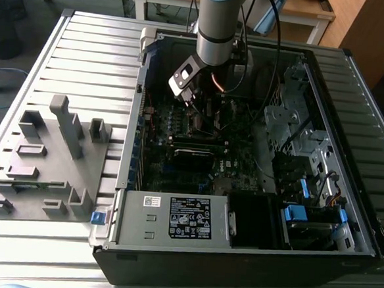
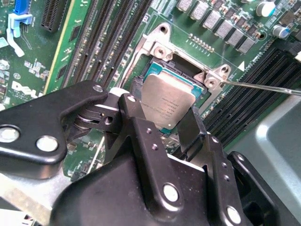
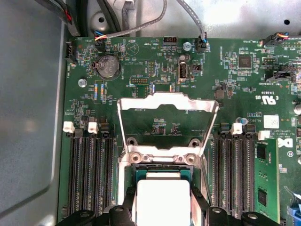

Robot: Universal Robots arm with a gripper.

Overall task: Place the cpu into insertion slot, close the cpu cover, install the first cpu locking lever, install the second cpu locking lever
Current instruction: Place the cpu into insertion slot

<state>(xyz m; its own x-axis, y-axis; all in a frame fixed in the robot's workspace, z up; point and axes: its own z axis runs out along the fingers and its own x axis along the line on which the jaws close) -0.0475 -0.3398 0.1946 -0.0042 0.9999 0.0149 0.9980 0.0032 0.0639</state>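
The slatted metal worktop (image 1: pixel 86 51) carries an open computer case (image 1: pixel 241 200), and the arm (image 1: pixel 217 20) reaches down into it over the green motherboard (image 3: pixel 155 61). In the second wrist view the pincer (image 2: pixel 162 103) is clenched on the cpu (image 2: pixel 168 101), one black finger at each of two opposite edges. The cpu cover (image 3: pixel 165 100) stands raised on its hinge, its cut-out middle showing board behind it, so the socket lies exposed. The insertion slot (image 2: pixel 181 69) sits directly under the chip, its silvery rim and a strip of dark middle showing past the far edge. The cpu hangs at or just above that slot, face up; whether it rests on the socket I cannot tell. By my reading the first step, placing the chip, is in hand and the cover and lever steps are not yet done. Seating it calls for edges square to the rim and a level, gentle descent. A thin lever rod (image 2: pixel 263 88) juts from the rim's corner.
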